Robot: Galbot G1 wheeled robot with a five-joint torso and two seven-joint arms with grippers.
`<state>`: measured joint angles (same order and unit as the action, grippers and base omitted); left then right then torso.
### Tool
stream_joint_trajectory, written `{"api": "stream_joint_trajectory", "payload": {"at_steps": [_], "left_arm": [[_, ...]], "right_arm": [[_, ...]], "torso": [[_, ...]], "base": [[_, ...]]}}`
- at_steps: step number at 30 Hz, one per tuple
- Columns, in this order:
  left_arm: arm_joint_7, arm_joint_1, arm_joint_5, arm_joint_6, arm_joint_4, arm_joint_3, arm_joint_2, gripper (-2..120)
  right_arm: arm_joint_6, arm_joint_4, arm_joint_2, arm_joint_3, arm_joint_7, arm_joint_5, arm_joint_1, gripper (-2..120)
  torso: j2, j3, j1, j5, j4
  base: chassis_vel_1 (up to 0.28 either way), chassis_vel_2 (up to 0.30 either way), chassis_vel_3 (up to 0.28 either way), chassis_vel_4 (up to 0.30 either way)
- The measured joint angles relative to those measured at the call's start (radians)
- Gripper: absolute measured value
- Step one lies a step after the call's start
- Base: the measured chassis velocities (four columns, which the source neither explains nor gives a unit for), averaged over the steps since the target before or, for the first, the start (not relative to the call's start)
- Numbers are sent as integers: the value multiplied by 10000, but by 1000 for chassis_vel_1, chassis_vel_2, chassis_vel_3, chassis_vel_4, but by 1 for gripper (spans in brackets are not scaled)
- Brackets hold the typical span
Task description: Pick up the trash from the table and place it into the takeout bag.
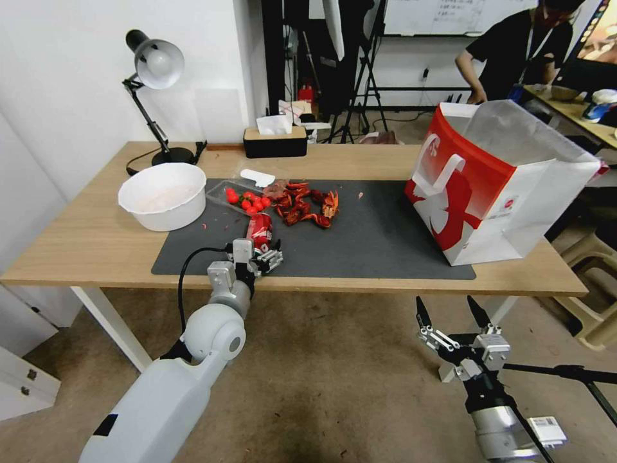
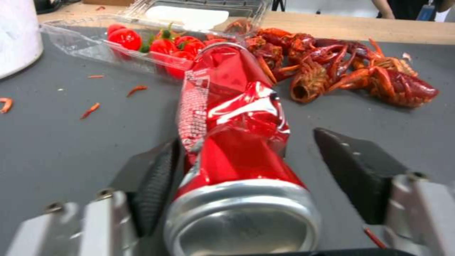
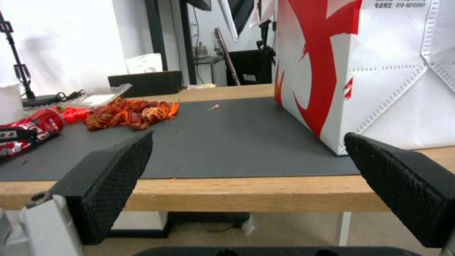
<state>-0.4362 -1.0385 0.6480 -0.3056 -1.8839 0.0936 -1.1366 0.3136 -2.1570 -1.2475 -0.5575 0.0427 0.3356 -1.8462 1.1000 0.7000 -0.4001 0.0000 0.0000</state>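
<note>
Left gripper (image 2: 246,167) straddles the crushed red soda can (image 2: 232,117), jaws apart and not yet clamped.

In the head view the can lies at centre-left on the dark grey mat (image 1: 379,238) of the light-wood tabletop (image 1: 96,238), near red crayfish shells (image 1: 305,206). One pad touches the can; the other stands off, so closing could likely skid the dented, slick metal sideways. The red-and-white paper takeout bag (image 1: 495,193) sits at right; the right gripper (image 1: 452,315) hangs spread below the tabletop edge.

Light-wood table (image 1: 90,247), dark grey mat (image 1: 379,241), lamp (image 1: 154,96), tissue box (image 1: 275,141)
</note>
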Motion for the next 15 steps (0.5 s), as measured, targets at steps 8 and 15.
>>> {"api": "stream_joint_trajectory", "payload": {"at_steps": [8, 15], "left_arm": [[67, -30, 58, 90, -25, 58, 131, 47], [186, -37, 45, 424, -9, 95, 116, 47]], "right_arm": [[5, 87, -35, 38, 0, 18, 57, 100], [10, 87, -61, 51, 0, 30, 67, 100]], "torso": [[0, 0, 0, 0, 0], [0, 0, 1, -1, -1]], "base": [[0, 0, 0, 0], [0, 0, 0, 0]]}}
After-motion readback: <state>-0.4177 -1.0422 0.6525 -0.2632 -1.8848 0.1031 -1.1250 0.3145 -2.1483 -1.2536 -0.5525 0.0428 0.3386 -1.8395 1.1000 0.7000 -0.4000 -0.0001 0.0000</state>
